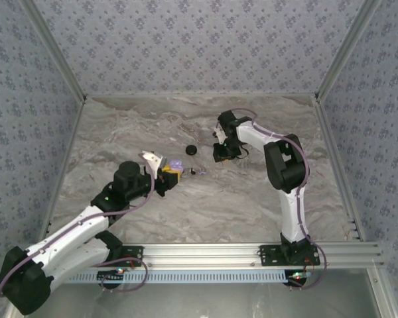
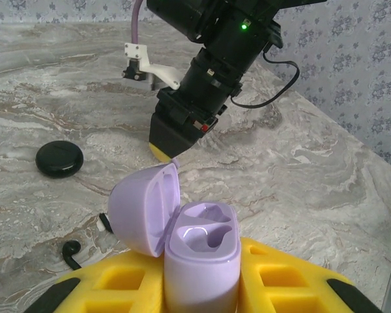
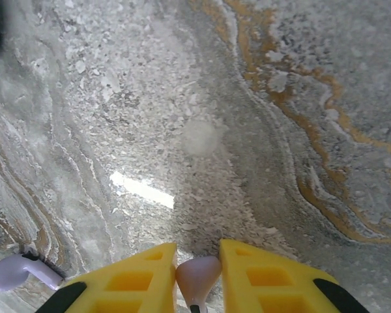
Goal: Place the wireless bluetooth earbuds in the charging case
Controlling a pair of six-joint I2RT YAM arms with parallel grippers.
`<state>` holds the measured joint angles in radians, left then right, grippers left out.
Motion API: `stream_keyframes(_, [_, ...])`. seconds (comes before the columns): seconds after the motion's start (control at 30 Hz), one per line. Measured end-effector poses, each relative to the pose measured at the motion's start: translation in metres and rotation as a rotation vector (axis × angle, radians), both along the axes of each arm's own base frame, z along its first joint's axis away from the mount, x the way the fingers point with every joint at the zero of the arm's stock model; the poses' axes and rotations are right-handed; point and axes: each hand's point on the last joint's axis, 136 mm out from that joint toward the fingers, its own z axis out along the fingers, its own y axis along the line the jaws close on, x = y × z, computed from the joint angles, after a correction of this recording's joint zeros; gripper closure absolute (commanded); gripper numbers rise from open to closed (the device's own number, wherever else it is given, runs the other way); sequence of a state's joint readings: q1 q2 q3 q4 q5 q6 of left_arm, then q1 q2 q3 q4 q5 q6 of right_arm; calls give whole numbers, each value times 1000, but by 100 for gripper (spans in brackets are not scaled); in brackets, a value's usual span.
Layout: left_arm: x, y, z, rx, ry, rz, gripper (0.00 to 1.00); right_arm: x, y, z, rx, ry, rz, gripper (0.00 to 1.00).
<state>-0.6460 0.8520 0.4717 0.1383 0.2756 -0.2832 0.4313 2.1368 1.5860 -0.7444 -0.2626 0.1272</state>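
The charging case [image 2: 202, 261] is pale lilac, and my left gripper [image 2: 202, 277] is shut on its body between yellow fingers [image 2: 283, 280]. Its lid [image 2: 140, 205] is swung open to the left, and both sockets [image 2: 205, 225] are bare. From the top view the case [image 1: 176, 163] sits mid-table at the left gripper [image 1: 169, 173]. My right gripper [image 3: 197, 261] is shut on one lilac earbud [image 3: 199, 272] just above the marble. That right gripper [image 1: 220, 156] hangs a little beyond the case. A second lilac earbud [image 3: 16, 272] lies on the table.
A round black puck [image 2: 58, 158] rests on the marble left of the right gripper [image 2: 161, 149]. A small black hooked piece [image 2: 70, 251] lies near the left fingers. Patterned walls close the table on three sides, with a metal rail [image 1: 212, 252] at the near edge.
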Motion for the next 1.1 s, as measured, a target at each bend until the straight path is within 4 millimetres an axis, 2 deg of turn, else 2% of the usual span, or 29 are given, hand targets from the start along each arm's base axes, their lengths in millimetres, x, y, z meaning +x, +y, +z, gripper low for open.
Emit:
stream_keyframes(0.33, [7,-7,-15,6,53,7,74,-6,-20,3,54,22,-75,77])
stream_keyframes(0.53, [11,-12,-24,4,87,12,74,-8,-23,15,111,7,-103,77])
stream_keyframes(0.9, [23,-19,-32,-13,104,49,75,-13,-15,51,239,-63,-119,78])
stream_keyframes(1.1, [31,-25,-20,-57,48,58,75,-15,-11,95,314,-144,-118,77])
